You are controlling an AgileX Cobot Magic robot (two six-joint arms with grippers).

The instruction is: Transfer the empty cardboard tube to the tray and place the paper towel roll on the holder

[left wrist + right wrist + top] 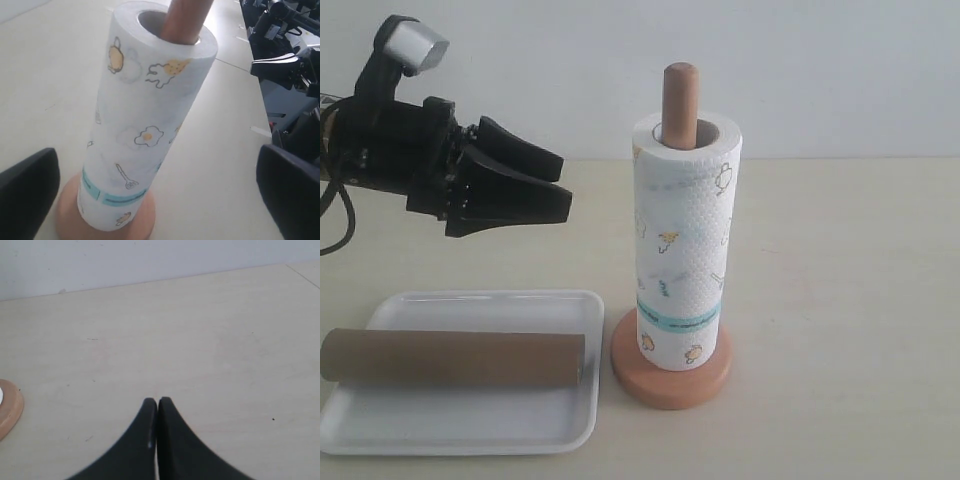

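On holder (671, 385): paper roll (685, 240). Across tray (470, 420): cardboard tube (450, 358). Wide, empty: left fingers (27, 200); pressed together: right fingers (151, 425).

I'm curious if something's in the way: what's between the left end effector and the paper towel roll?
Nothing. The exterior view shows only bare table between the left end effector and the paper towel roll.

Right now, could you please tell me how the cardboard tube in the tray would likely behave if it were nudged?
The cardboard tube lies on its side, so it would probably roll, though the tray rim may stop it. Being plain cardboard, it looks light and might crush under a hard squeeze.
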